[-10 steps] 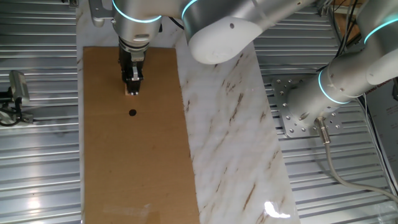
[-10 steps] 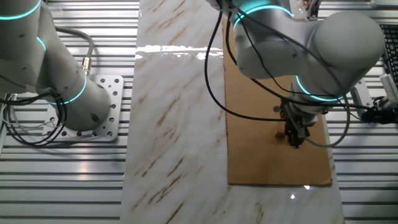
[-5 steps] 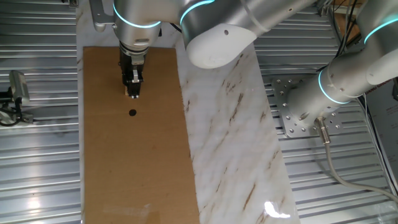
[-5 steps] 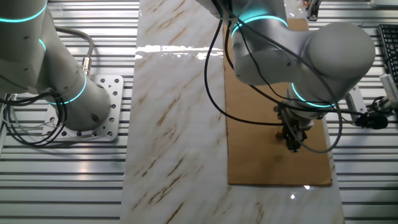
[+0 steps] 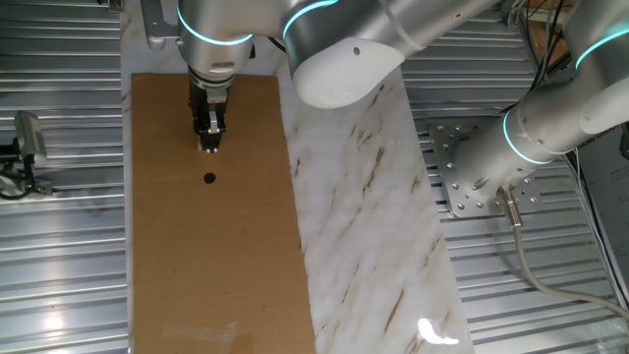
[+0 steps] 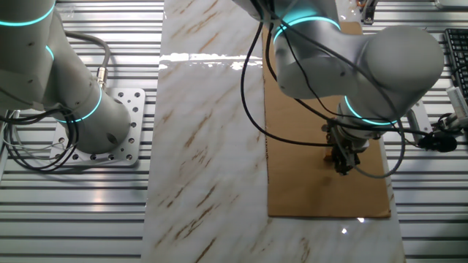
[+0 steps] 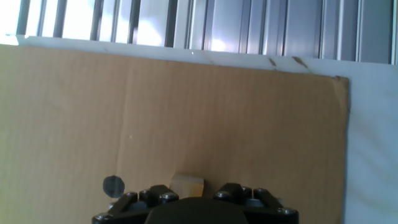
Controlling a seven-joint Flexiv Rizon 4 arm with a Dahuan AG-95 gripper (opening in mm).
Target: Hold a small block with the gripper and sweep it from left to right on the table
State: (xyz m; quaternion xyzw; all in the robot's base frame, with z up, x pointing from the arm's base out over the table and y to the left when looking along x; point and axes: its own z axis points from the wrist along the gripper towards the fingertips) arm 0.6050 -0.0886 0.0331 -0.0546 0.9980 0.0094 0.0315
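Observation:
The small block [image 5: 207, 147] is a pale tan cube on the brown panel of the table [image 5: 246, 246], near its far left end. My gripper [image 5: 207, 141] stands upright right over it, with its black tip down at the block. In the hand view the block [image 7: 186, 185] shows between the two finger bases, slightly nearer the left one; the fingertips are hidden. In the other fixed view the gripper [image 6: 341, 166] is low over the brown panel [image 6: 307, 183] with a tan spot, the block [image 6: 327, 155], beside it. I cannot tell whether the jaws are closed on it.
A small black round dot [image 5: 208, 178] lies on the brown panel just in front of the block; it also shows in the hand view [image 7: 113, 184]. The white marble panel [image 5: 364, 197] lies to the right. The base of my arm [image 5: 536, 128] stands on the ribbed metal surround.
The gripper has settled a little lower and closer over the block; in the last half second it has hardly moved. The block stays in place.

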